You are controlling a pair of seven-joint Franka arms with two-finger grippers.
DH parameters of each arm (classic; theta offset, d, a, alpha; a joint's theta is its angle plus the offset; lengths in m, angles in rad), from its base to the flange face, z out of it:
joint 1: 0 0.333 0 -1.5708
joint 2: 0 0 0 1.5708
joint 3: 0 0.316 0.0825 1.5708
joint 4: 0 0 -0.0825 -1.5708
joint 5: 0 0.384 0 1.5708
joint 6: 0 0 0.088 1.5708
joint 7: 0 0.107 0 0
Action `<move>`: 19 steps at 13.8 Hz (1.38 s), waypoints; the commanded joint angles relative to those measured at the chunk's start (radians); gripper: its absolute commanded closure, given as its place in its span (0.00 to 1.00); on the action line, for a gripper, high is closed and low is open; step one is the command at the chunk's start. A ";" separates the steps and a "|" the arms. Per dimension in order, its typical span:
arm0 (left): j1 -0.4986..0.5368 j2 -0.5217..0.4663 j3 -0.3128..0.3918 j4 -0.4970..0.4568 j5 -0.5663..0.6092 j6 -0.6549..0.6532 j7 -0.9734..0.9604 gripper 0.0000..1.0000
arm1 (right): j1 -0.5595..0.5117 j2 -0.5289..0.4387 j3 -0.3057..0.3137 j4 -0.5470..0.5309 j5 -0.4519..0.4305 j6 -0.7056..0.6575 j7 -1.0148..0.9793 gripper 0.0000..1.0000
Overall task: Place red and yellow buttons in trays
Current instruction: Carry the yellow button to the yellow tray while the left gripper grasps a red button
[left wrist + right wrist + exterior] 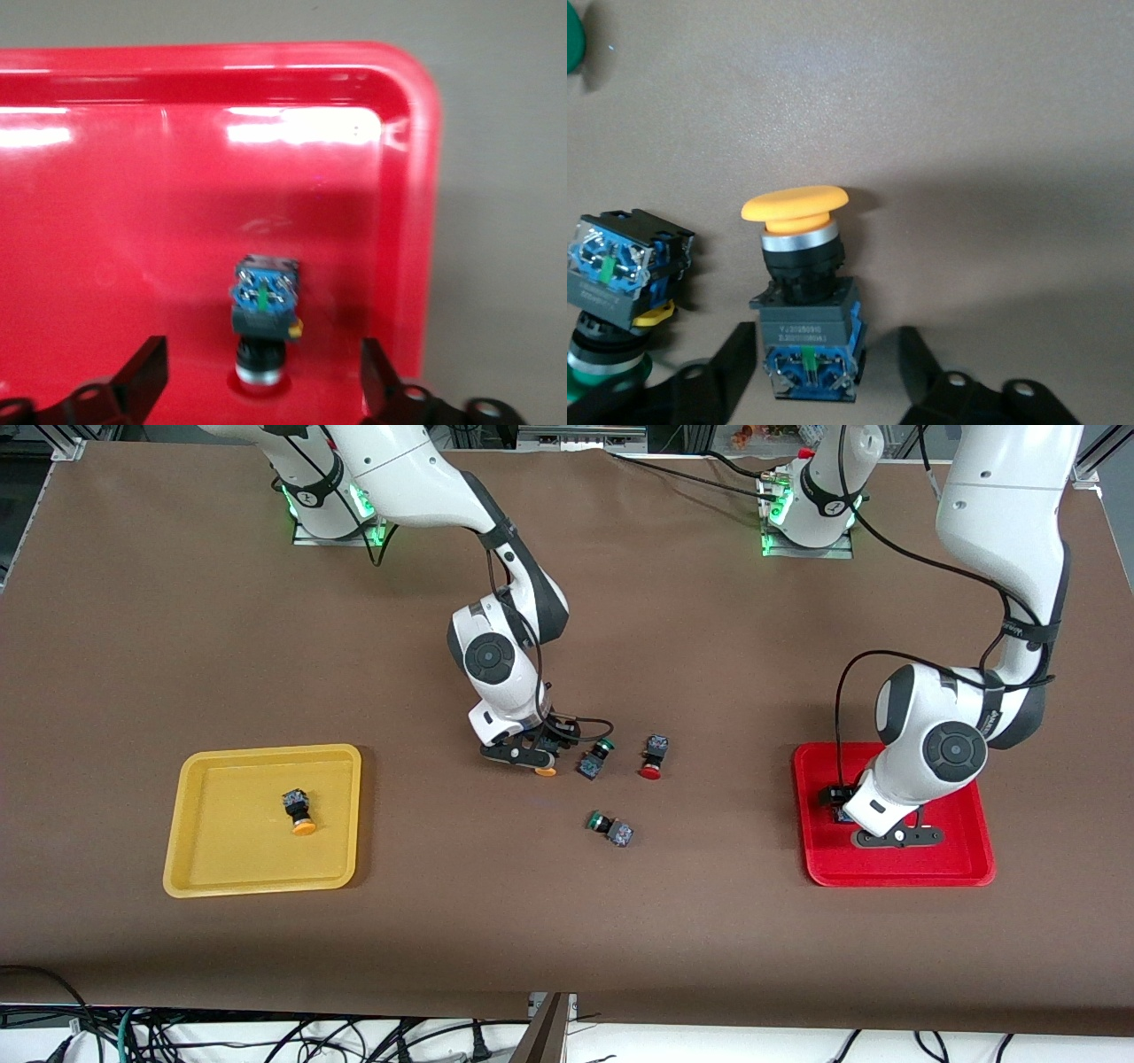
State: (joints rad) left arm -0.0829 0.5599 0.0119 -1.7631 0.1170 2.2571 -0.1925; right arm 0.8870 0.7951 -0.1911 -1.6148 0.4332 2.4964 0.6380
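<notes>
Yellow button (802,292), label seemingly unreadable, sits between open right claw (828,372); left claw (263,385) open.

Robotics lab: brown-covered table (177,646), aluminium framing (1094,465), loose cables (266,1036) below the table's near edge.

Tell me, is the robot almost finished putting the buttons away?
About halfway. One yellow button lies in the yellow tray, and one button lies in the red tray between the open left gripper fingers. The open right gripper straddles another yellow button. One red button waits on the table.
</notes>
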 commanded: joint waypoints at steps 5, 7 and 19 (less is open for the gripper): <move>-0.008 -0.132 -0.186 0.008 -0.105 -0.122 -0.002 0.00 | -0.005 -0.079 -0.230 0.010 0.009 -0.304 -0.433 1.00; -0.014 -0.124 -0.260 0.002 -0.096 -0.105 0.005 0.00 | -0.007 -0.091 -0.353 0.007 0.012 -0.399 -0.670 1.00; -0.235 0.106 -0.300 -0.015 0.332 0.140 -0.590 0.00 | -0.280 -0.085 -0.419 -0.021 0.094 -0.504 -1.193 0.00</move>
State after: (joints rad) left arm -0.3177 0.6601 -0.2917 -1.7921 0.4028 2.3957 -0.7369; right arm 0.5970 0.7366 -0.6124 -1.6372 0.4874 2.0326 -0.5689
